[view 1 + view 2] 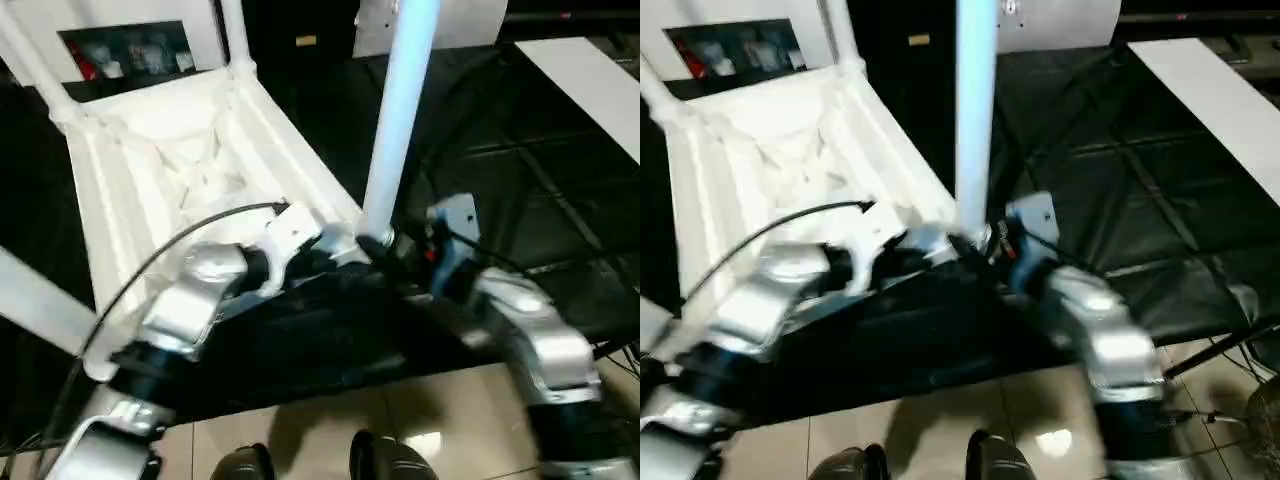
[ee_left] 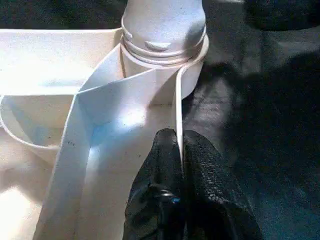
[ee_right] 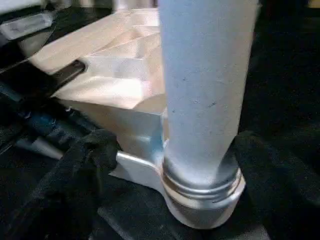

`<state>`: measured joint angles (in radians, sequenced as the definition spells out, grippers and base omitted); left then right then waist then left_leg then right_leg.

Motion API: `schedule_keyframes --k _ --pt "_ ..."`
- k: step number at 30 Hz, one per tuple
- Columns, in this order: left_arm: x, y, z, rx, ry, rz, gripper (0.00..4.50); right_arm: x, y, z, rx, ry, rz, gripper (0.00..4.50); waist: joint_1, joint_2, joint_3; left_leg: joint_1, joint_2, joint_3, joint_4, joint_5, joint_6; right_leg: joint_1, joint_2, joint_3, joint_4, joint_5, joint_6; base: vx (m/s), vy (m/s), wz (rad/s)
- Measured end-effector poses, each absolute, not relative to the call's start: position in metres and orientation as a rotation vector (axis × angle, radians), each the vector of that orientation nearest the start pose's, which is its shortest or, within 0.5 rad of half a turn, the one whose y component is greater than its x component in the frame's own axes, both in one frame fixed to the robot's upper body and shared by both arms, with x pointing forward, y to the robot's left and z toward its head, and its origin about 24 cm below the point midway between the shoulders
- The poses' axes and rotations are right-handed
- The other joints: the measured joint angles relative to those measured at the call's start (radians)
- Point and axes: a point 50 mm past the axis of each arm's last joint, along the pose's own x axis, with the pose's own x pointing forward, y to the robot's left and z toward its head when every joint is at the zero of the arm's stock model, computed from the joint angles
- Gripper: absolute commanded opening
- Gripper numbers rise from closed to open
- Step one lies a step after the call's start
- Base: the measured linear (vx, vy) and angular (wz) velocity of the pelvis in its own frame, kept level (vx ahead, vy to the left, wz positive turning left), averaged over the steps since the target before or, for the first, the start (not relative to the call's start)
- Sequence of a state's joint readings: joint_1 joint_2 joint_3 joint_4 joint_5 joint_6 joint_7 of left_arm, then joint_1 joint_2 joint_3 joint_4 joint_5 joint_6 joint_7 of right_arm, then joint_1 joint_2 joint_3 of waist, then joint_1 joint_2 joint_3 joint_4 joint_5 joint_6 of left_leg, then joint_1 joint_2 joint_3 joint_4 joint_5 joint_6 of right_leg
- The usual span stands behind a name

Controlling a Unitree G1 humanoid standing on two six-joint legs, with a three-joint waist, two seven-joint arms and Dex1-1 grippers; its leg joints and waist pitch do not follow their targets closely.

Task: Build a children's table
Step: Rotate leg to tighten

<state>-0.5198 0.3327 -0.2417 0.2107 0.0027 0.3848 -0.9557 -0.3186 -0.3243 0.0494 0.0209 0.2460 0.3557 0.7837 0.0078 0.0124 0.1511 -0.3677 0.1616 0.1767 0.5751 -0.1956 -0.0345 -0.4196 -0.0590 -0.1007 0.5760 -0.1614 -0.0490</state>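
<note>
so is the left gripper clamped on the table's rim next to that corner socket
Yes, the left gripper pinches the thin rim wall of the table top, just beside the corner socket holding the leg.

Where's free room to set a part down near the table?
Free: the black mat right of the near leg, up to the white board. Crowded: the near corner socket, where the left gripper pinches the top's rim and the right gripper flanks the leg.

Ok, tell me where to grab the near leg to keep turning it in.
Probably low on the leg, just above its socket, with the right gripper coming from the side, fingers straddling the tube: it stands upright and round, and the left gripper already pinches the tabletop's edge.
</note>
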Motion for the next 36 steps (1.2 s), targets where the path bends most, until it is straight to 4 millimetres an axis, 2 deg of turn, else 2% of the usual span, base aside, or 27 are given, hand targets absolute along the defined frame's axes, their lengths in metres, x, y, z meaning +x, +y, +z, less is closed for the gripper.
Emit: schedule_keyframes --k 4,7,11,18,19,23,26,34,36 --pt "0.307 0.120 0.087 0.418 0.316 -1.210 0.00 0.292 -0.152 0.094 -0.111 0.130 0.995 4.40 0.009 0.000 0.000 0.000 0.000 0.000 0.001 0.000 0.000 -0.002 0.000 0.000 0.000 0.002 -0.004 0.000 0.000 0.00" --pt "0.302 0.125 0.087 0.466 0.320 -1.305 0.00 0.293 -0.152 0.099 -0.117 0.117 1.109 4.40 0.031 0.000 0.000 -0.001 0.000 0.000 0.003 0.000 0.000 -0.002 -0.001 -0.001 0.001 0.003 -0.004 0.000 0.000 0.00" --pt "0.295 0.136 0.087 0.538 0.329 -1.445 0.00 0.290 -0.166 0.108 -0.177 0.130 1.308 4.40 0.055 -0.001 0.000 -0.001 0.000 0.000 0.006 -0.001 0.002 -0.001 -0.001 -0.001 0.001 0.003 -0.004 0.000 0.000 0.00" --pt "0.290 0.136 0.085 0.574 0.342 -1.607 0.00 0.285 -0.162 0.102 -0.216 0.190 1.548 4.40 0.065 -0.002 0.000 -0.001 0.000 0.000 0.012 -0.002 0.004 0.001 -0.002 -0.001 0.002 0.004 -0.007 0.000 0.000 0.00" --pt "0.290 0.137 0.085 0.580 0.344 -1.626 0.00 0.286 -0.162 0.102 -0.215 0.202 1.572 4.15 0.066 -0.002 0.000 -0.001 0.000 0.000 0.013 -0.002 0.004 0.001 -0.002 -0.001 0.002 0.004 -0.007 0.000 0.000 0.00" --pt "0.289 0.135 0.086 0.603 0.344 -1.690 0.00 0.285 -0.161 0.105 -0.213 0.229 1.656 4.01 0.075 -0.003 0.000 -0.001 0.000 0.000 0.012 -0.002 0.004 0.001 -0.002 -0.001 0.002 0.004 -0.007 0.000 0.000 0.00" --pt "0.289 0.133 0.087 0.615 0.337 -1.713 0.00 0.287 -0.161 0.106 -0.201 0.246 1.694 3.68 0.080 -0.003 0.000 -0.001 0.000 0.000 0.012 -0.002 0.004 0.001 -0.002 -0.001 0.002 0.004 -0.007 0.000 0.000 0.00" --pt "0.291 0.133 0.086 0.617 0.335 -1.731 0.00 0.282 -0.153 0.098 -0.163 0.297 1.768 3.03 0.080 -0.004 0.000 -0.001 0.001 0.000 0.012 -0.002 0.004 0.001 -0.002 -0.001 0.002 0.004 -0.007 0.000 0.000 0.00" --pt "0.291 0.132 0.086 0.619 0.335 -1.735 0.00 0.281 -0.152 0.097 -0.156 0.300 1.774 2.74 0.081 -0.004 0.000 -0.001 0.001 0.000 0.012 -0.002 0.004 0.001 -0.002 -0.001 0.002 0.004 -0.007 0.000 0.000 0.00"
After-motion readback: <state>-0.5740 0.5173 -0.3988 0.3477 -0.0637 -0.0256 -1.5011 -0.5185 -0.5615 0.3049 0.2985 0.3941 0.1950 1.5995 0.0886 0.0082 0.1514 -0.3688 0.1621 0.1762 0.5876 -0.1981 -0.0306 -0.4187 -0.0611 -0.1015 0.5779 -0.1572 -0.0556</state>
